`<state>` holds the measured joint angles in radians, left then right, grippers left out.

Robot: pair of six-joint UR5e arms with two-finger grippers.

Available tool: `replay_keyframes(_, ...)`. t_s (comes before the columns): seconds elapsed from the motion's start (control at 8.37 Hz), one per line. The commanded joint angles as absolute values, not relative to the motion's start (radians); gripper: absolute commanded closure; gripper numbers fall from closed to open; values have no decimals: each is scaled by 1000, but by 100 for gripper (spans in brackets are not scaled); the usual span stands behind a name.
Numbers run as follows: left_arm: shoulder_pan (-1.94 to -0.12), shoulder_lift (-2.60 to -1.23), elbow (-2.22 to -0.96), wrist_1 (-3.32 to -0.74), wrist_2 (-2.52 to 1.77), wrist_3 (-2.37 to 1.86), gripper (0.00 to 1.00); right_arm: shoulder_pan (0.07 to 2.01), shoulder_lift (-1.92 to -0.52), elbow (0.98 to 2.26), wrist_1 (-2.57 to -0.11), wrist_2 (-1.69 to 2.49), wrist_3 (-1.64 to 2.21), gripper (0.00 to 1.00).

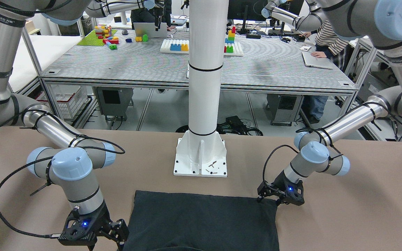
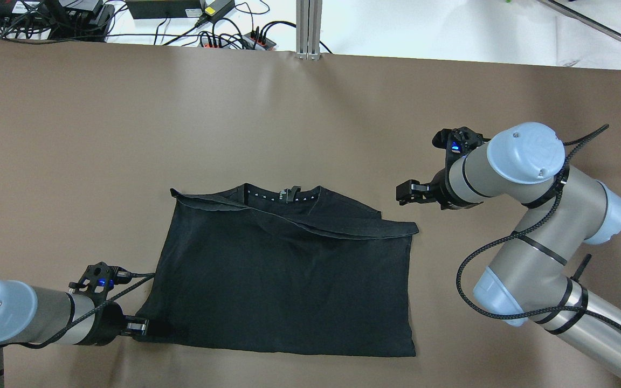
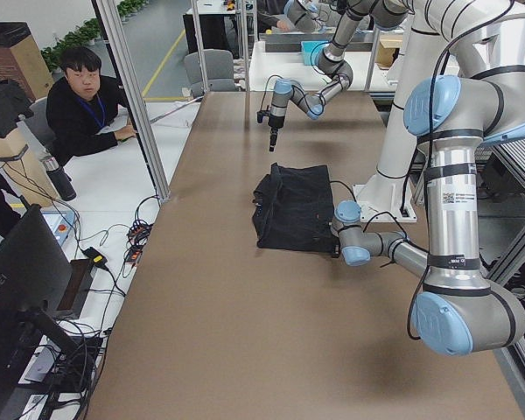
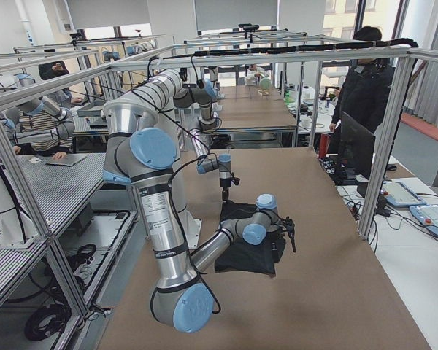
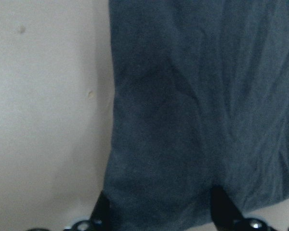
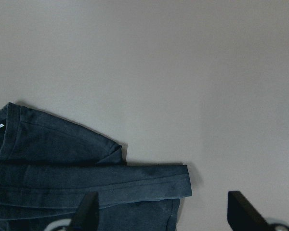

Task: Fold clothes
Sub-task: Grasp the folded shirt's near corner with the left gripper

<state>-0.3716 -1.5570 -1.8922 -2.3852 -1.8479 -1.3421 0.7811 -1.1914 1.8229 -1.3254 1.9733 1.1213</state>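
Observation:
The clothes (image 2: 289, 280) are one black garment lying flat on the brown table, with its far part folded over and a collar with small white marks (image 2: 283, 195) at the far edge. My left gripper (image 2: 140, 326) is low at the near-left corner. In the left wrist view it (image 5: 159, 214) is open, its fingers (image 5: 101, 211) wide apart with the dark fabric (image 5: 202, 96) between them. My right gripper (image 2: 405, 193) hangs open just beyond the far-right corner, off the cloth. The right wrist view shows that folded corner (image 6: 62, 163) between the gripper's fingers.
The white robot column and its base plate (image 1: 201, 164) stand at the table's near edge, behind the garment. Cables and power strips (image 2: 208, 32) lie past the far edge. A person (image 3: 87, 96) sits at the operators' side, and another (image 4: 365, 87) stands beyond the table frame.

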Motion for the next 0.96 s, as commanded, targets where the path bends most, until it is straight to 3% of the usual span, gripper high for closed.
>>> replay_keyframes(0.0, -371, -1557, -1893, -2393, -1842, -1364, 99, 779, -1192, 1824, -1325, 1973, 1121, 6)
replay_keyframes(0.48, -513, -1566, -1872, -2385, -1844, -1324, 100, 775, -1192, 1818, -1325, 1973, 1121, 6)
replay_keyframes(0.6, -575, -1610, -1824, -2379, -1845, -1249, 100, 773, -1190, 1812, -1325, 1973, 1121, 6)
replay_keyframes(0.84, -691, -1861, -1607, -2347, -1850, -1198, 100, 772, -1189, 1799, -1325, 1973, 1121, 6)
